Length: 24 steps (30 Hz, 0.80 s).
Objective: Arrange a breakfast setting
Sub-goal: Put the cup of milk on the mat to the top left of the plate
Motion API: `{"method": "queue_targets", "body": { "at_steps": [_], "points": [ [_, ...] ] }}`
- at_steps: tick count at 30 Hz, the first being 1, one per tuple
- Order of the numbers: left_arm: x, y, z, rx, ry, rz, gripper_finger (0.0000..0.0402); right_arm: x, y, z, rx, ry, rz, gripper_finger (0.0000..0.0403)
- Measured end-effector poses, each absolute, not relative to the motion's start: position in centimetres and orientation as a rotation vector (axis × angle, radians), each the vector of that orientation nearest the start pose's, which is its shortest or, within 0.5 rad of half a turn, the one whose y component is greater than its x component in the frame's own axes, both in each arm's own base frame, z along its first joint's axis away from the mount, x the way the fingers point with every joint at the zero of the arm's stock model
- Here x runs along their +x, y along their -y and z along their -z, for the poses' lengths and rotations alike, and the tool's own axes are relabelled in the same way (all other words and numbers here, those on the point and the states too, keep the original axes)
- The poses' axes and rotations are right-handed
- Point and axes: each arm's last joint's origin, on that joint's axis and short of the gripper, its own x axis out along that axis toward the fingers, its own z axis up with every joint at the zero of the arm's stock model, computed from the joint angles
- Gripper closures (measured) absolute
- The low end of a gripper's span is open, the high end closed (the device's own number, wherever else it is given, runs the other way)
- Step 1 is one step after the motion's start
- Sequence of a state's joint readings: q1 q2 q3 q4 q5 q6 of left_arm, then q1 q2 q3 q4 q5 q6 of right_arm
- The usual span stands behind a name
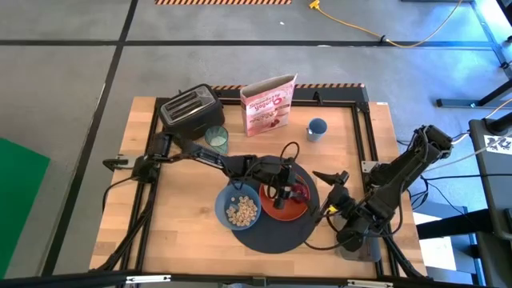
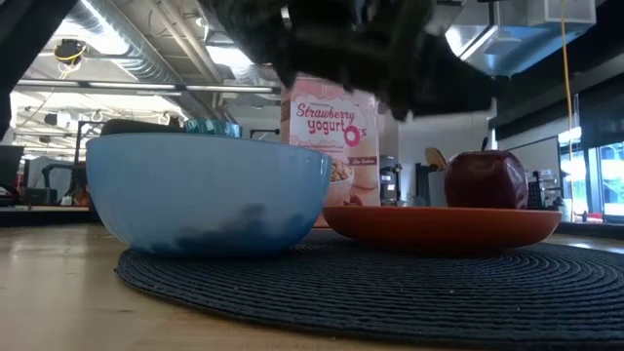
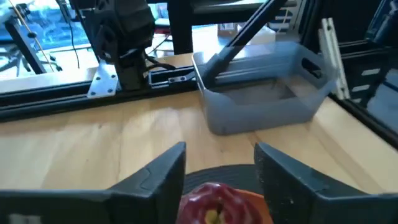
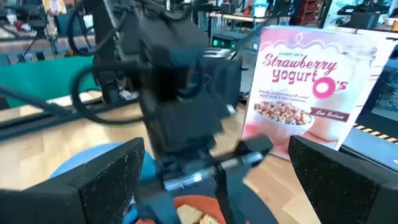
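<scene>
Wooden table [image 1: 176, 216], red apple [image 3: 214, 202] on orange plate [image 2: 444, 226], below left fingers [image 3: 155, 177], untouched.

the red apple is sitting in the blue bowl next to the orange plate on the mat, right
Not quite. The red apple sits on the orange plate, not in the blue bowl; the low view shows this. Bowl and plate do sit side by side on the mat.

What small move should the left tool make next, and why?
Probably lift straight up. The left tool stands part open above the apple, which rests on the orange plate, so the apple seems delivered and the tool should clear it.
</scene>
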<state>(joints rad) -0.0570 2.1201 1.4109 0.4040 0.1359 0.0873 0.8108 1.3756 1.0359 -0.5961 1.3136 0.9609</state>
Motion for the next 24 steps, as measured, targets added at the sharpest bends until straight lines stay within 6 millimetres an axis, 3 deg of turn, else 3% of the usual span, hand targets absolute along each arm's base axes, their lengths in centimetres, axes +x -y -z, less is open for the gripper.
{"method": "queue_targets", "body": {
  "at_steps": [5,9,14,19,24],
  "points": [
    [45.6,2.8,-22.0,0.115,-0.357,0.198,0.0196,19.4,-16.3,-29.2,0.117,-0.148,0.619,0.0015],
    [42.7,2.5,-23.4,0.135,-0.380,0.143,0.0195,19.0,-15.0,-30.3,0.104,-0.172,0.617,0.0015],
    [36.8,1.9,-23.4,0.114,-0.428,-0.057,0.0196,20.2,-11.6,-30.0,0.100,-0.349,0.643,0.0015],
    [30.0,1.6,-25.2,0.110,-0.407,-0.324,0.0196,21.4,-9.2,-29.8,0.078,-0.430,0.697,0.0015],
    [24.9,0.6,-27.0,0.104,-0.504,-0.379,0.0196,23.1,-6.5,-29.9,0.033,-0.519,0.677,0.0015]
  ]
}}
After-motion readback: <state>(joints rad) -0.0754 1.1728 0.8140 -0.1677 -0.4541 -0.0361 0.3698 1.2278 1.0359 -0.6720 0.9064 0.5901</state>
